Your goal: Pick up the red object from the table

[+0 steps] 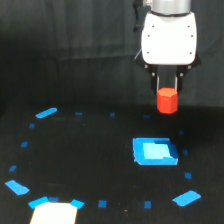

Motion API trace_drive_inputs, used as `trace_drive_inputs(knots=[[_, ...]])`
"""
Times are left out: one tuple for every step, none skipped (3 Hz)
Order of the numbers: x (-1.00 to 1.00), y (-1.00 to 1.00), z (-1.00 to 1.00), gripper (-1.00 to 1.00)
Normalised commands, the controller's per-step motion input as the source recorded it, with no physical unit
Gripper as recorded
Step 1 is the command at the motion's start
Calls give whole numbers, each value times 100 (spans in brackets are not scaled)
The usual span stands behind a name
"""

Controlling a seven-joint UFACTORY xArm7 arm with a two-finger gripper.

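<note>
The red object [167, 101] is a small red-orange hexagonal block. It hangs in the air, well above the black table [90, 155], toward the exterior view's right. My gripper [167, 86] is shut on the block's top, with its dark fingers [156, 81] on either side. The white gripper body [169, 37] is straight above it. The block's lower part shows fully below the fingertips.
A larger blue square piece [154, 151] lies on the table below and slightly left of the block. Small blue tape squares and larger blue patches [46, 113] ring the table. A pale yellow-white patch [54, 214] sits at the bottom left edge.
</note>
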Motion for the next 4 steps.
trace_drive_inputs(knots=[[100, -37, -35, -100], [100, -18, -10, -100], [86, -21, 42, -100], [82, 38, 74, -100]])
